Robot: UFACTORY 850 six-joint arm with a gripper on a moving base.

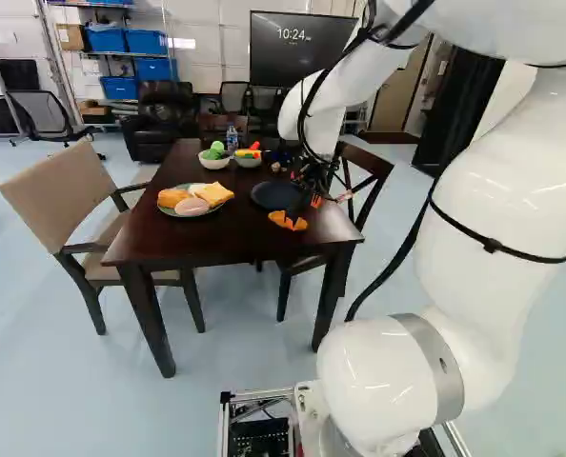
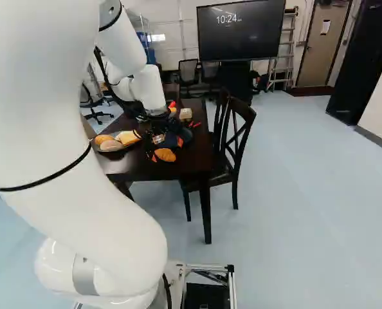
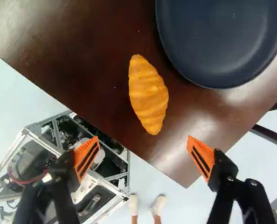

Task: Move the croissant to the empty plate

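In the left base view my gripper (image 1: 329, 198) hangs over the table's near right part, beside the dark plate (image 1: 276, 194). The orange-brown croissant (image 1: 288, 221) lies on the bare wood just nearer to the base than that plate. Seen from the wrist, the gripper (image 3: 143, 156) stands open, its orange pads wide apart with nothing between them. Ahead of the fingers is the whole croissant (image 3: 148, 94), lying apart from them. The round dark-blue plate (image 3: 221, 39) is beyond it, separated by a narrow strip of wood; its visible part is empty.
On the dark table (image 1: 207, 240), a plate of bread and other food (image 1: 192, 203) stands at the left, with bowls (image 1: 213, 163) and a bottle (image 1: 232, 138) farther back. Chairs (image 1: 71, 195) flank the table. My base frame (image 3: 54, 140) shows below the table edge.
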